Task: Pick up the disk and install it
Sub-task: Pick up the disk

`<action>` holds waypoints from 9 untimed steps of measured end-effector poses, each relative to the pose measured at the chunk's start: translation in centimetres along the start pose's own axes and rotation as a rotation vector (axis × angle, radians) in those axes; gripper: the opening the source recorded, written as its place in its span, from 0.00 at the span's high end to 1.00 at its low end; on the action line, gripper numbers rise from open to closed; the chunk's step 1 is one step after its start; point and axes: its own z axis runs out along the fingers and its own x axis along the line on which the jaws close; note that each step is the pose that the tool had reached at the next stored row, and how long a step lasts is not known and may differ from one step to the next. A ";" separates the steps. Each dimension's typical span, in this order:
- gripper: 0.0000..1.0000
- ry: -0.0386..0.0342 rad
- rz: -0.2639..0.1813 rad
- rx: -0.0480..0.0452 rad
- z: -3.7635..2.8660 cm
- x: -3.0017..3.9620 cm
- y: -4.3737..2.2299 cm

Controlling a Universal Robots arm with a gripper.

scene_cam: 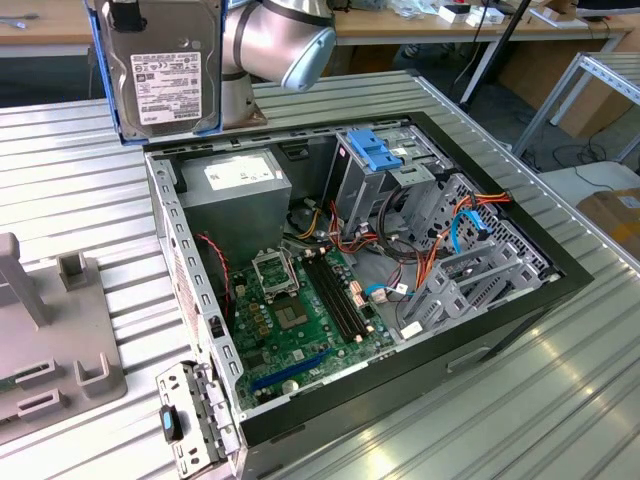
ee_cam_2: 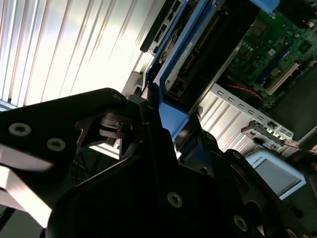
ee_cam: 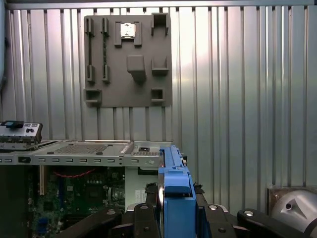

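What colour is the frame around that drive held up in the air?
Bright blue; the frame around the disk shows best in the first wrist view.

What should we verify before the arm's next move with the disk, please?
1. Grip: the gripper is shut on the disk: ok.
2. Clearance: the disk hangs upright, clear of the case: ok.
3. Access: the case lies open: ok.
4. Slot: the drive cage is free to take it: cannot tell.
5. Path: loose cables keep away from the cage: not ok, they lie beside it.
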 end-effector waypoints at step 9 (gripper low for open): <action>0.63 0.0001 0.000 0.0000 0.08 -0.12 -3.96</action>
